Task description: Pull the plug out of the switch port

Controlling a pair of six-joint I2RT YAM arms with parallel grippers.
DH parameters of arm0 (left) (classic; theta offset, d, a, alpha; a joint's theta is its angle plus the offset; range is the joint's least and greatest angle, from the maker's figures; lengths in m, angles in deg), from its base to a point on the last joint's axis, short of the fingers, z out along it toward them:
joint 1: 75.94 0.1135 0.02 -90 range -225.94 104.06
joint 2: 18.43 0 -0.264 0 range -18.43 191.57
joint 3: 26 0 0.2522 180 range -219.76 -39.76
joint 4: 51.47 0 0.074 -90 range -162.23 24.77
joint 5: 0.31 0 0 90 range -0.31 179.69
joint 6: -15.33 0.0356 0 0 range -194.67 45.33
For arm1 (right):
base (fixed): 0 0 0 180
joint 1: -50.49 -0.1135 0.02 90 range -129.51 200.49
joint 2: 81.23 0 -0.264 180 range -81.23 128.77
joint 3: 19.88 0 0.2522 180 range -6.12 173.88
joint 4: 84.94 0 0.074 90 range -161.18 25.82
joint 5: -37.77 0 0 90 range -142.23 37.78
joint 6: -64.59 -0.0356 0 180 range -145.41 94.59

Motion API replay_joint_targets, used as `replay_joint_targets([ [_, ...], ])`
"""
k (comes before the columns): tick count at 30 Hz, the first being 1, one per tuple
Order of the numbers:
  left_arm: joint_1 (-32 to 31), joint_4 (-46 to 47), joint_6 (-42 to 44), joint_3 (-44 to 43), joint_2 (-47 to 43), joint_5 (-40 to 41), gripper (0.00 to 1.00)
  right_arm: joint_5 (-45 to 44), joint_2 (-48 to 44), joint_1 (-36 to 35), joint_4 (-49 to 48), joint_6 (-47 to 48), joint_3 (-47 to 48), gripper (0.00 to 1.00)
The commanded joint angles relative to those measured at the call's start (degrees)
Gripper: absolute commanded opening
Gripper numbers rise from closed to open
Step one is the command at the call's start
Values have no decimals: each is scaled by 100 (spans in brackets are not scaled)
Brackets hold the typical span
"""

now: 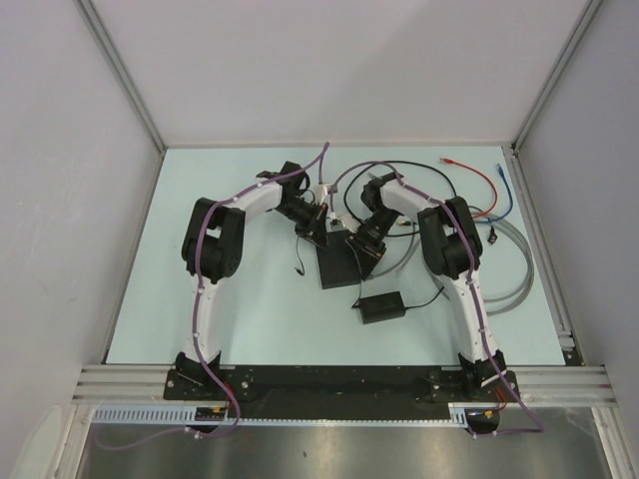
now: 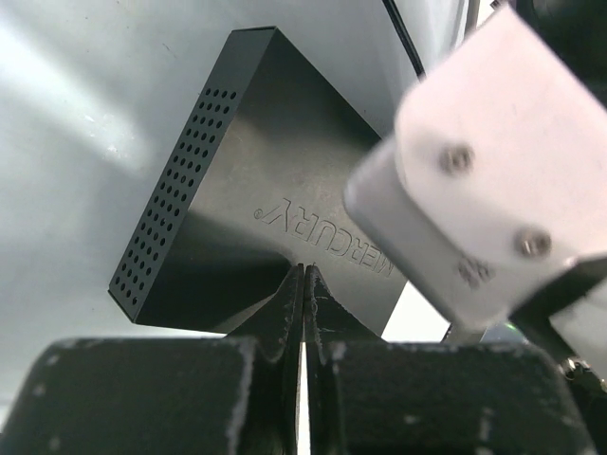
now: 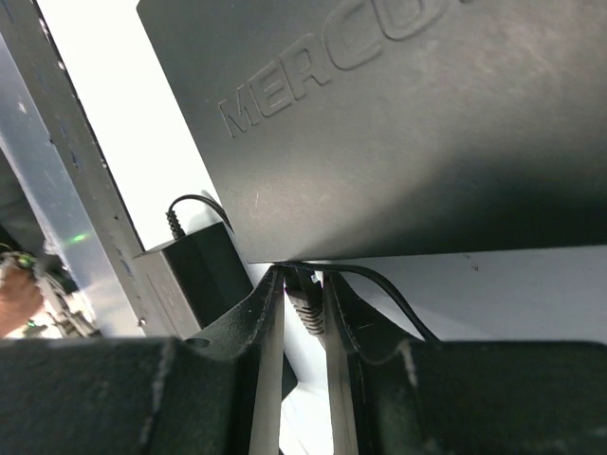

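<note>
1. Roughly at the middle of the top view lies the switch (image 1: 334, 267), a flat matte-black box on the pale table (image 1: 250, 319). Its long axis runs from the top of the frame toward the bottom, leaning slightly.
2. The switch port (image 3: 300, 264) sits in the edge facing the bottom of the right wrist view, below the embossed MERCURY lettering. In the top view the right arm hides that edge.
3. The plug (image 3: 306, 305) sticks out of the port toward the bottom of the frame. A separate black cable (image 3: 389, 289) bends off to the right.
4. The right gripper (image 3: 302, 280) is nearly closed, its fingers pinching the plug from both sides.
5. The left gripper (image 2: 302, 284) is fully closed with nothing in it, its tips over the switch's top face at the lettering.
6. A power adapter (image 1: 381, 305) lies just beside the switch's lower right corner. A red cable and a blue cable lie well apart at the right; a grey cable runs from there to the switch.
7. In the left wrist view, the right arm's white housing (image 2: 493, 161) covers the switch's right part, while a perforated vent side (image 2: 171, 199) shows at left.
</note>
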Motion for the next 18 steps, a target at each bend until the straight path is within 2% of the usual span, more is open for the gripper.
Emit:
replay_joint_targets([
  [1,-48,93,102,0,153,440,1,-1055,172,-120,136,617,57,0],
  [13,-57,75,119,-71,214,414,1,-1626,119,-129,962,1399,172,0],
  [18,-57,75,128,-71,214,422,1,-1978,5,-68,980,1400,14,0],
])
